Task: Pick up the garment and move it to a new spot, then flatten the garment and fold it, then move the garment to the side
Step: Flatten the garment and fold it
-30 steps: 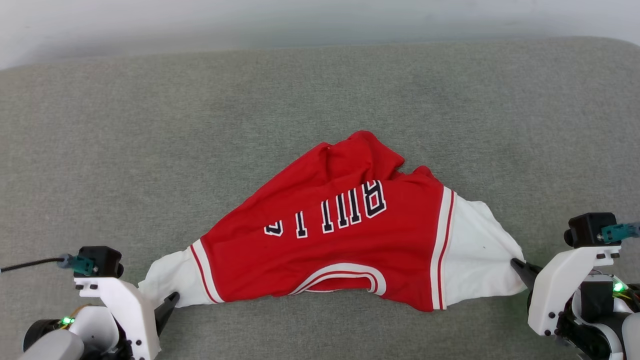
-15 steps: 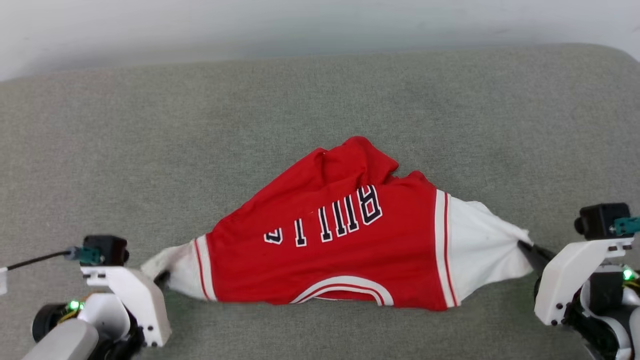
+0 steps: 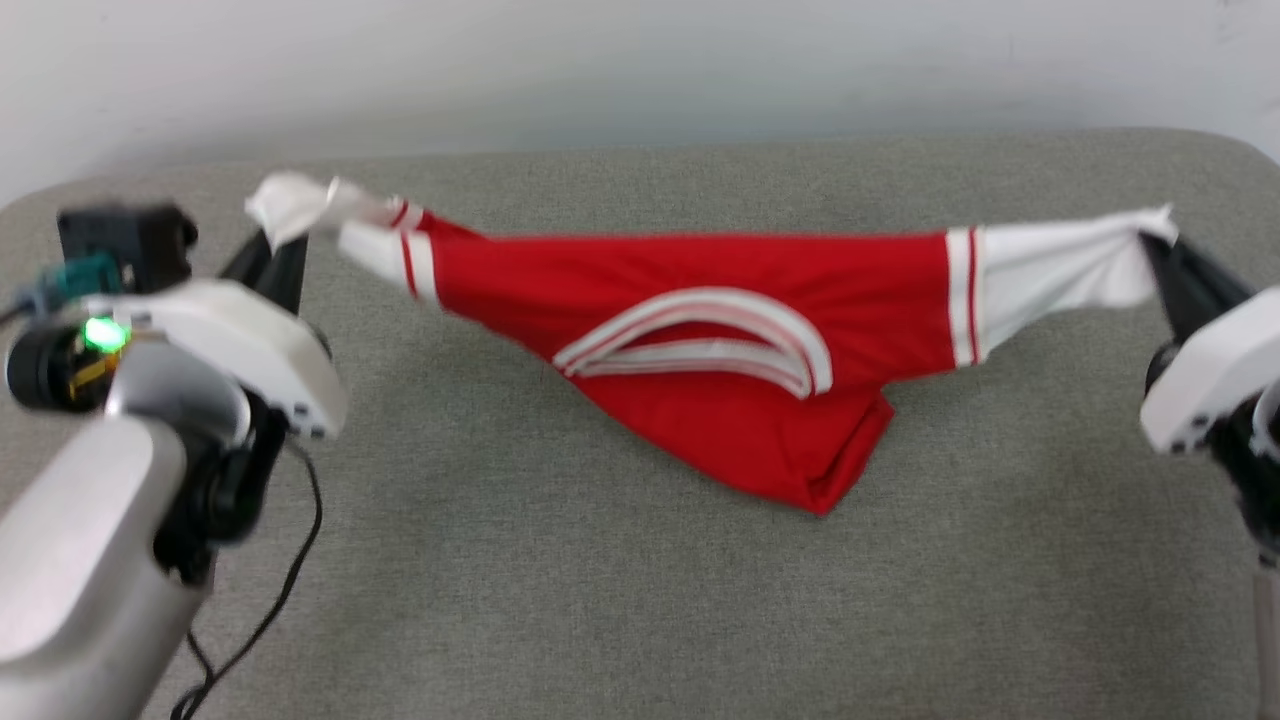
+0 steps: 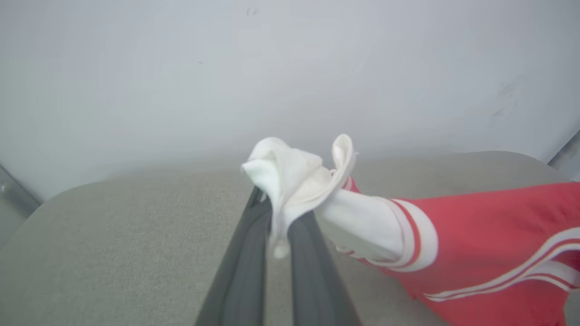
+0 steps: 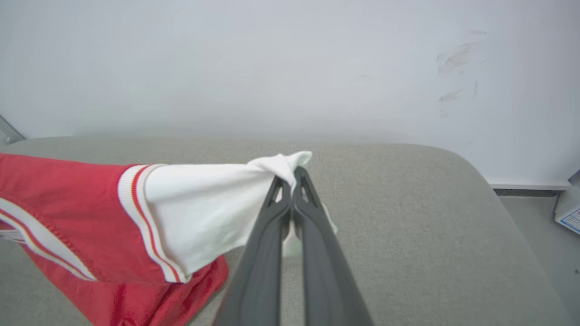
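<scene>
The garment, a red shirt with white sleeves and a striped collar, hangs stretched between my two grippers above the grey cushion. Its body sags to a point below the collar. My left gripper is shut on the bunched white left sleeve, its dark fingers pinching the cloth. On the other side, my right gripper is shut on the tip of the right sleeve, with the fingers pressed together. The lettering is hidden from view.
A pale wall stands just behind the cushion. A black cable trails down from my left arm over the cushion. In the right wrist view, the floor and a white box lie past the cushion's rounded right end.
My left gripper closed on the left sleeve. Both arms then lifted the shirt off the cushion and stretched it taut between them. The camera view also shifted.
</scene>
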